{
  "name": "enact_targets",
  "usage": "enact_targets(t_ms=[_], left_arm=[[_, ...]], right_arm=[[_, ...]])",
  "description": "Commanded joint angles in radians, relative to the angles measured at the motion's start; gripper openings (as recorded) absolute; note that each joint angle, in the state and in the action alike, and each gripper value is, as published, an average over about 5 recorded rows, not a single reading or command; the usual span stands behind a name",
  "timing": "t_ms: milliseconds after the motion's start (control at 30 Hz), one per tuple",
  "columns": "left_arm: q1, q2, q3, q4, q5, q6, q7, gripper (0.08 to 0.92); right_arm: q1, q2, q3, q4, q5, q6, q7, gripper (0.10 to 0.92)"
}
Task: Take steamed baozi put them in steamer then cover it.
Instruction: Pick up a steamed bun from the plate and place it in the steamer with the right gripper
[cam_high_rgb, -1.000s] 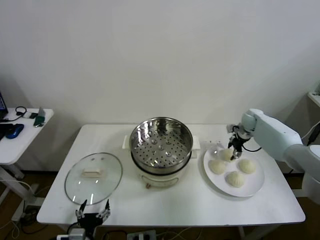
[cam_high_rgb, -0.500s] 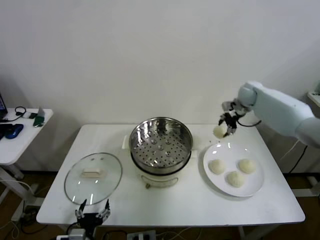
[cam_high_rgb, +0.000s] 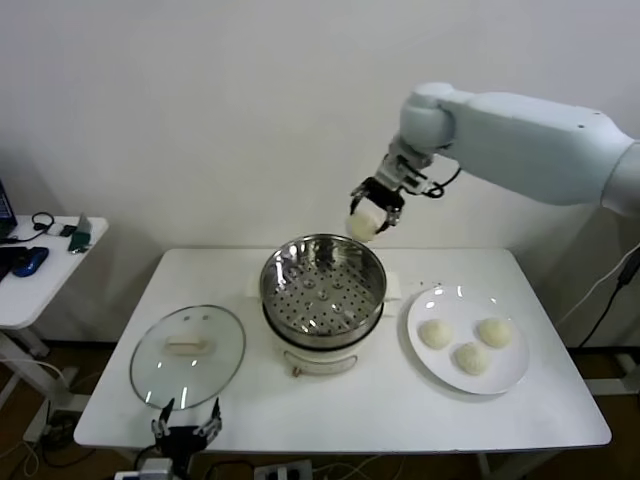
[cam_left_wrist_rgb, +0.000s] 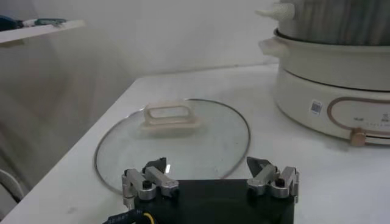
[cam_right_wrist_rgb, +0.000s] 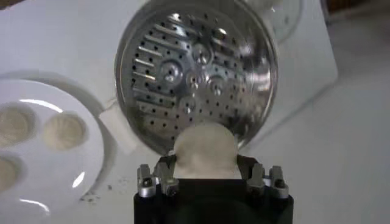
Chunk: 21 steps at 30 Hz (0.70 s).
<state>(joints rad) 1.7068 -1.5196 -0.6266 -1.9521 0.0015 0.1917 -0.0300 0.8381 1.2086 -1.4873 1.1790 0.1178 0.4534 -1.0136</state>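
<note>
My right gripper (cam_high_rgb: 368, 222) is shut on one off-white steamed baozi (cam_high_rgb: 362, 226) and holds it in the air just above the far right rim of the steamer (cam_high_rgb: 322, 288). From the right wrist, that baozi (cam_right_wrist_rgb: 205, 150) fills the jaws over the steamer's bare perforated floor (cam_right_wrist_rgb: 194, 76). Three more baozi (cam_high_rgb: 435, 334) lie on the white plate (cam_high_rgb: 509, 375) to the right. The glass cover (cam_high_rgb: 187, 355) with its pale handle (cam_left_wrist_rgb: 170, 116) lies flat on the table left of the steamer. My left gripper (cam_left_wrist_rgb: 209, 176) waits open at the table's front edge, just short of the cover.
The steamer's cream base (cam_left_wrist_rgb: 332, 82) with a knob stands mid-table. A small side table (cam_high_rgb: 40, 262) with dark items stands at the far left. A wall runs close behind the table.
My right gripper lifted one baozi off the plate, carried it up and left, and now holds it over the steamer's rim. The plate went from four buns to three. The left arm stayed still.
</note>
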Motion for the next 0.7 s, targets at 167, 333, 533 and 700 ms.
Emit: enact_targets(t_ms=[167, 333, 533, 700], left_arm=[[0.003, 0.005, -0.007, -0.007, -0.003, 0.000, -0.002, 0.823], [0.002, 0.002, -0.005, -0.001, -0.003, -0.004, -0.003, 0.823], [-0.001, 0.001, -0.004, 0.006, -0.003, -0.006, -0.005, 0.823], [-0.002, 0.000, -0.005, 0.015, -0.002, -0.014, -0.008, 0.823]], right_arm=[[-0.215, 0.181, 0.018, -0.170, -0.320, 0.161, 0.079, 0.679], [-0.311, 0.209, 0.056, -0.268, -0.386, 0.174, 0.111, 0.679], [-0.373, 0.239, 0.105, -0.370, -0.448, 0.207, 0.138, 0.679], [-0.405, 0.272, 0.159, -0.468, -0.503, 0.235, 0.164, 0.679]])
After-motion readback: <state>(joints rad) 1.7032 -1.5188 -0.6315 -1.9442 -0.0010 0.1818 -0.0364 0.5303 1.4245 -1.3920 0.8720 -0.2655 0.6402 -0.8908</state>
